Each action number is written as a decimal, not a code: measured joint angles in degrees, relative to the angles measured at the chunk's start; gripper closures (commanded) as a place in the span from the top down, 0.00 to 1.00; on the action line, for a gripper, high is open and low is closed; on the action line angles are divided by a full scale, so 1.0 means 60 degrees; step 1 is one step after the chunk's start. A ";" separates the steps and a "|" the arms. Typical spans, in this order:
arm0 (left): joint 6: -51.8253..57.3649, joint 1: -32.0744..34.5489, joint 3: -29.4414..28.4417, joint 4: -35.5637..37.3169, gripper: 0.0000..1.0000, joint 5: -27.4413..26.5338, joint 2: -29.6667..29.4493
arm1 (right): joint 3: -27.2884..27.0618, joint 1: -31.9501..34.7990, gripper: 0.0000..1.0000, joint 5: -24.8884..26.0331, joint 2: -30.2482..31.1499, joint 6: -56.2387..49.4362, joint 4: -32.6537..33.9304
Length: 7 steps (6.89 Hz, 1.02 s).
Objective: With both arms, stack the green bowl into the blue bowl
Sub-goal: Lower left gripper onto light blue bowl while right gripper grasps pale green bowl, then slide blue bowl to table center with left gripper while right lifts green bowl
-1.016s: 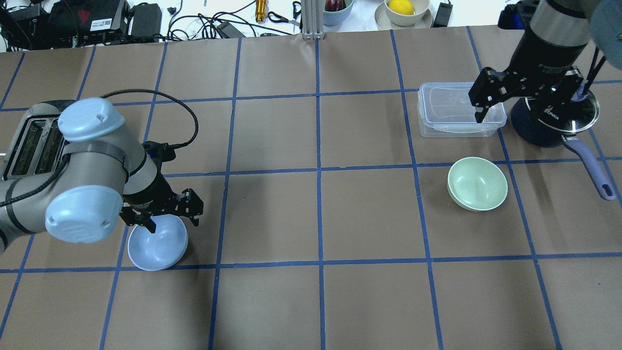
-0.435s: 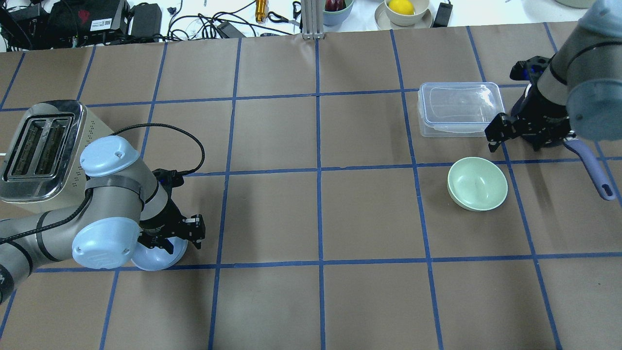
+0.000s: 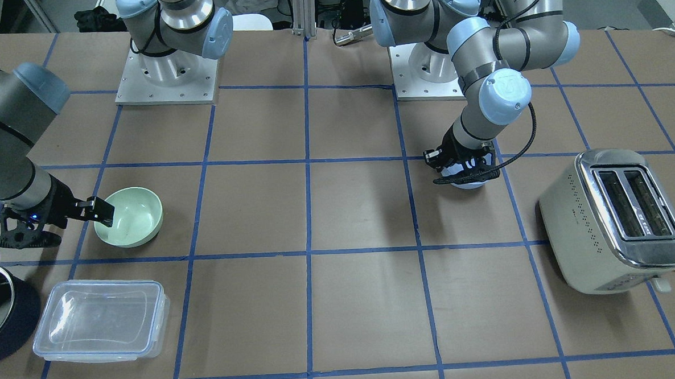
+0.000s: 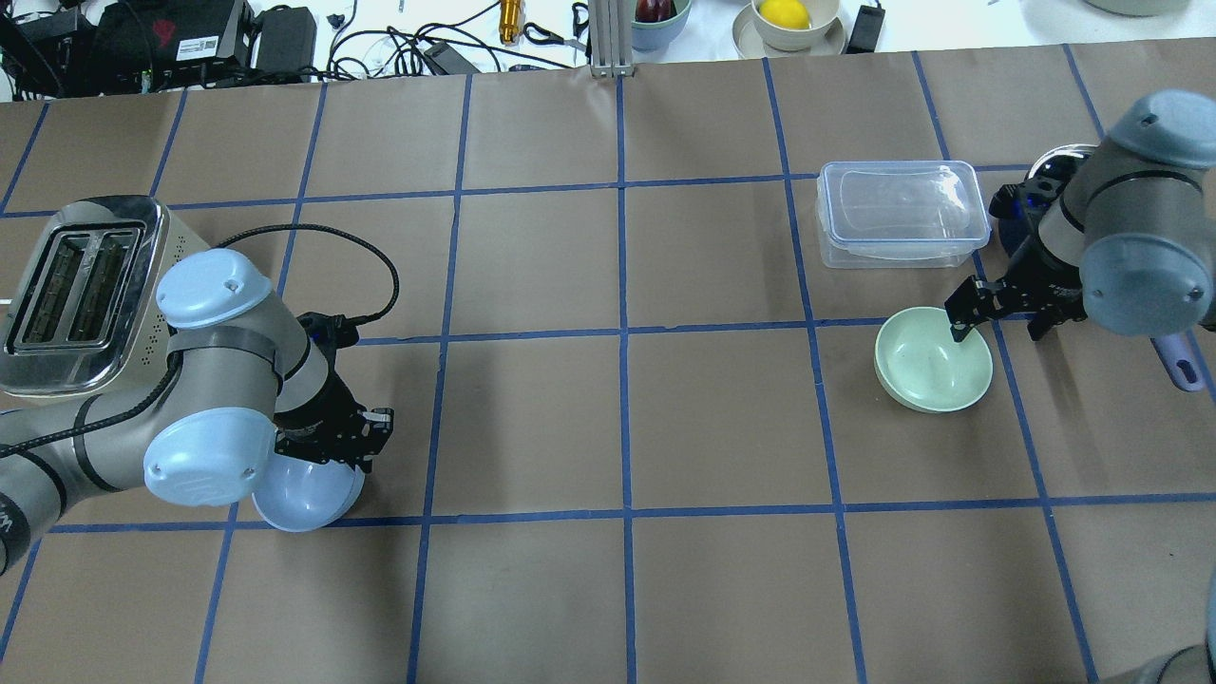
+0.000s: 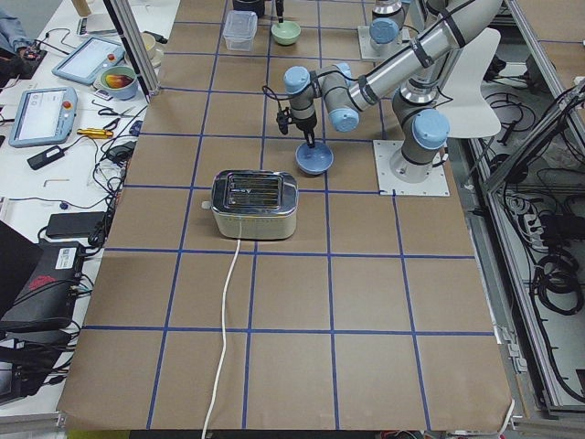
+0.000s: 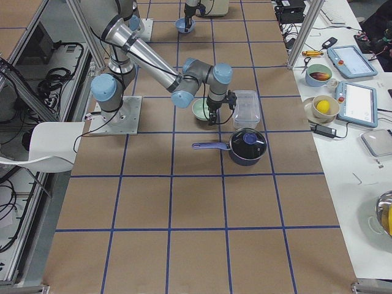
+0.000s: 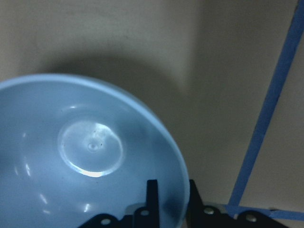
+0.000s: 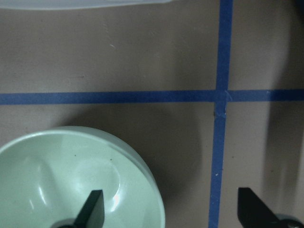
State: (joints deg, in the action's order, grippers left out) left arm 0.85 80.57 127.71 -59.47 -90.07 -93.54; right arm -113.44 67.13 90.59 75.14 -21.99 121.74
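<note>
The pale green bowl [image 4: 926, 372] sits upright on the table's right half; it also shows in the front view [image 3: 131, 218]. My right gripper [image 4: 996, 331] is open and low at the bowl's far right rim. In the right wrist view, one finger [image 8: 92, 211] is inside the green bowl [image 8: 57, 180] and the other is outside. The pale blue bowl [image 4: 304, 496] sits on the left half. My left gripper [image 4: 328, 458] is shut on its rim. In the left wrist view the fingers [image 7: 152, 194] pinch the rim of the blue bowl [image 7: 85, 156].
A silver toaster [image 4: 81, 294] stands at the left edge, with its cord trailing. A clear lidded container [image 4: 898, 214] lies beyond the green bowl. A dark blue saucepan [image 3: 1, 318] stands right of it, its handle [image 4: 1178, 361] pointing toward the robot. Cables and bowls lie past the far edge.
The right arm swung from over the container down to the green bowl's rim, still open. The left gripper lowered onto the blue bowl's rim and closed on it.
</note>
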 measured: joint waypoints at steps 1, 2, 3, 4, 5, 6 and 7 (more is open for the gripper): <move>-0.0536 0.0479 -0.0480 -0.0017 0.00 0.0001 -0.0021 | -0.0080 -0.0018 0.70 -0.0021 -0.0155 -0.0005 -0.0030; -0.1491 0.1379 -0.1063 -0.0054 0.00 0.0061 -0.0091 | -0.0215 -0.0022 0.24 -0.0017 -0.0240 -0.0078 -0.0054; -0.2578 0.2522 -0.1693 -0.0120 0.00 0.0169 -0.0290 | -0.0391 -0.0026 0.00 0.0002 -0.0284 -0.0203 -0.0019; -0.3828 0.3637 -0.2263 -0.0013 0.00 0.0363 -0.0680 | -0.0500 -0.0027 0.00 0.0017 -0.0286 -0.0294 0.0006; -0.4876 0.4472 -0.2791 0.0306 0.00 0.0594 -0.1178 | -0.0526 -0.0017 0.00 0.0007 -0.0260 -0.0331 0.0005; -0.5710 0.5022 -0.3515 0.0542 0.00 0.0724 -0.1788 | -0.0484 0.0004 0.00 -0.0024 -0.0220 -0.0340 -0.0021; -0.6266 0.5383 -0.4307 0.0598 0.00 0.0755 -0.2453 | -0.0346 0.0010 0.00 -0.0027 -0.0204 -0.0338 -0.0122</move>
State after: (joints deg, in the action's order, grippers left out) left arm -36.74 112.87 101.87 -55.88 -85.54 -108.25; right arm -115.52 67.19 90.43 73.92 -24.02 121.00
